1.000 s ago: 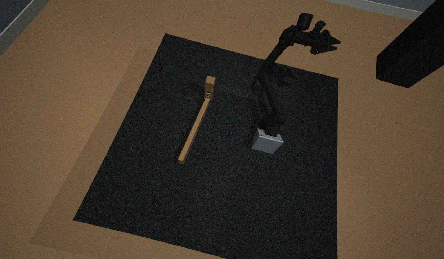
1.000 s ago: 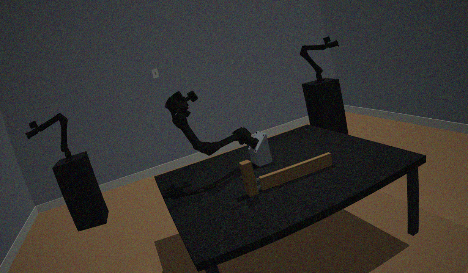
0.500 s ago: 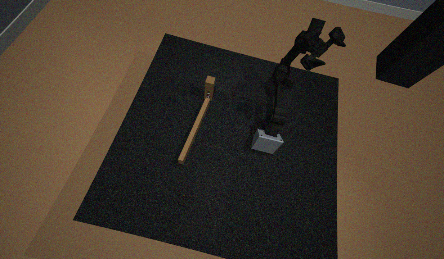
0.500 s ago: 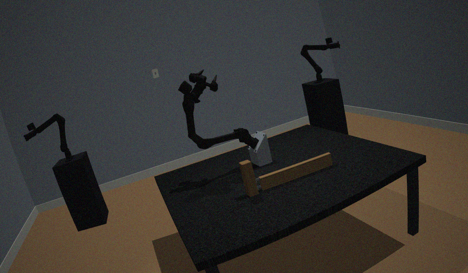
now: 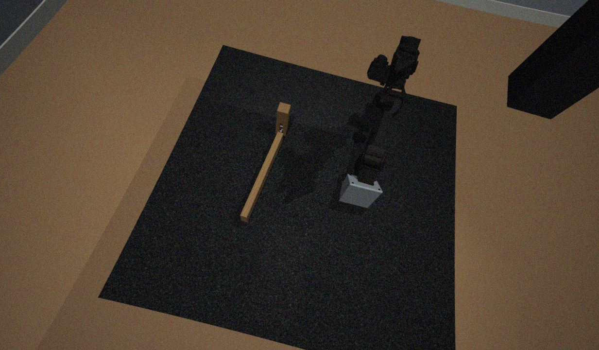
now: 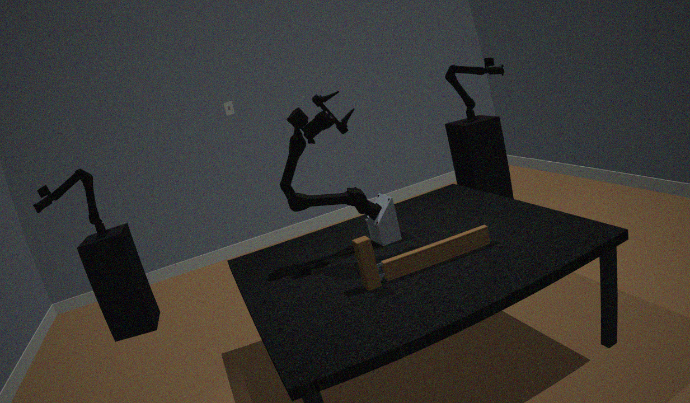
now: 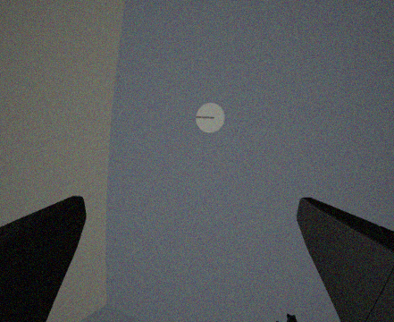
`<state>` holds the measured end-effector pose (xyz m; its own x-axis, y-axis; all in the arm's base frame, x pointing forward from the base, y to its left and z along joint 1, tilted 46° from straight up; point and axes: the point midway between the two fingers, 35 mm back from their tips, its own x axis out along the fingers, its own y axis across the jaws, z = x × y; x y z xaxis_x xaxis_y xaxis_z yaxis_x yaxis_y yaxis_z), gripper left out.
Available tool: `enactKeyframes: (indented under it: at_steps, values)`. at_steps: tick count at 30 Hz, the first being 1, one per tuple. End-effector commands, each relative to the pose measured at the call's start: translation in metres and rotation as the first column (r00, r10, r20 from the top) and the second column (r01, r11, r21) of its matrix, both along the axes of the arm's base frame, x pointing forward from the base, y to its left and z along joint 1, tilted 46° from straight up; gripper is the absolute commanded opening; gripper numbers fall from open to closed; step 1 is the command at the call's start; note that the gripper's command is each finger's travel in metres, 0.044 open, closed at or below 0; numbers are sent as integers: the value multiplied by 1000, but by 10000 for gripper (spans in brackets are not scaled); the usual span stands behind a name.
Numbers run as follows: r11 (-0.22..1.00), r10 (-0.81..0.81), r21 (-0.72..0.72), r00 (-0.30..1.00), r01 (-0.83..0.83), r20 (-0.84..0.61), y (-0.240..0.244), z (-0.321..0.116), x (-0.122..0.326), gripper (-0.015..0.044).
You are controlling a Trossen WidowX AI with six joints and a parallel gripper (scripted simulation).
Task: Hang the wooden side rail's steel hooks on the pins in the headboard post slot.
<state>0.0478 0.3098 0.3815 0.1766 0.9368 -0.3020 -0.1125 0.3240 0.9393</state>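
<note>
The wooden post (image 5: pixel 282 116) (image 6: pixel 367 265) stands upright on the black table (image 5: pixel 205 261) (image 6: pixel 437 290). The wooden rail (image 5: pixel 263 176) (image 6: pixel 437 250) lies on its narrow edge, its near end close to the post's slotted face and its far end down on the table. The metal hooks (image 5: pixel 281 129) (image 6: pixel 381 271) bridge the small gap at the slot. Whether both sit on the pins is too small to tell. My gripper (image 6: pixel 346 101) (image 7: pixel 193 208) is open and empty, high above the table and well away from rail and post.
My arm's grey base mount (image 5: pixel 360 195) (image 6: pixel 388 230) stands beside the rail. Two black pedestals (image 6: pixel 119 285) (image 6: pixel 479 155) with other arms stand off the table. The wrist view shows the room's upper surfaces and a pale disc (image 7: pixel 210 122).
</note>
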Motion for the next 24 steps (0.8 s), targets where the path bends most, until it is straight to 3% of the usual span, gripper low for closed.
enactKeyframes:
  at_steps: [1,6,12,18,24]
  values:
    - [993,-121,-13,991,121,-52,4,-14,26,440]
    - [922,-386,-51,910,383,-151,2,-47,87,440]
    - [754,-647,-79,717,652,-260,-18,-83,152,440]
    - [419,-838,-76,353,905,-416,-64,-121,222,440]
    - [17,-833,-63,-21,998,-553,-129,-157,273,440]
